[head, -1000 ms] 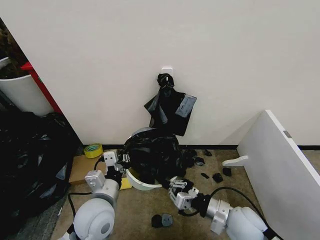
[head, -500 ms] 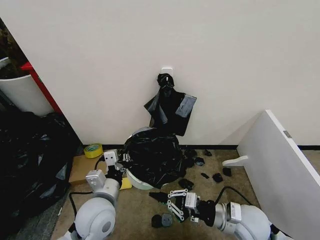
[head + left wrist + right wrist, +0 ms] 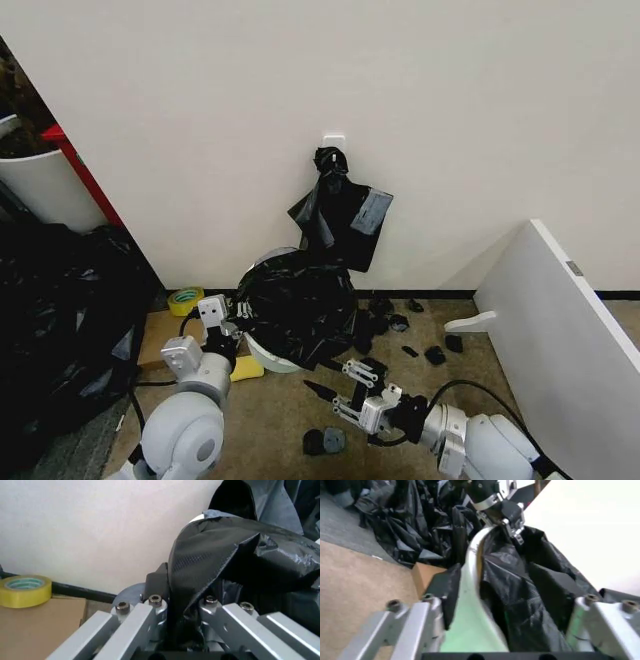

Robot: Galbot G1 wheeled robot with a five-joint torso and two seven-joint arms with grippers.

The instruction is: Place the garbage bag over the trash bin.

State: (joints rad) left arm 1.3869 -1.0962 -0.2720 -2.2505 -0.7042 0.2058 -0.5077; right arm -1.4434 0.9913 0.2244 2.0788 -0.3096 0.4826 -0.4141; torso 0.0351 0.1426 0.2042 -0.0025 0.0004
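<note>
Black bag [image 3: 298, 308] draped over the upright white bin [image 3: 262, 355] at the foot of the wall.

The bag lies crumpled across the bin's mouth, its film thin, glossy and limp — light stuff that will likely slip and bunch rather than hold a shape, and could tear on a hard pull. The hem is the place to take it, pinching a fold near the rim. The left gripper [image 3: 222, 322] stands at the bin's left edge, fingers clamped on a gathered fold of the bag [image 3: 210, 555] — a firm pinch, by the look of it. The right gripper [image 3: 352, 395] hovers at about rim height just before the bin, fingers spread and empty, the green-tinted bin wall [image 3: 470, 630] between them. A tape roll [image 3: 186, 299] sits on cardboard beside the bin.
</note>
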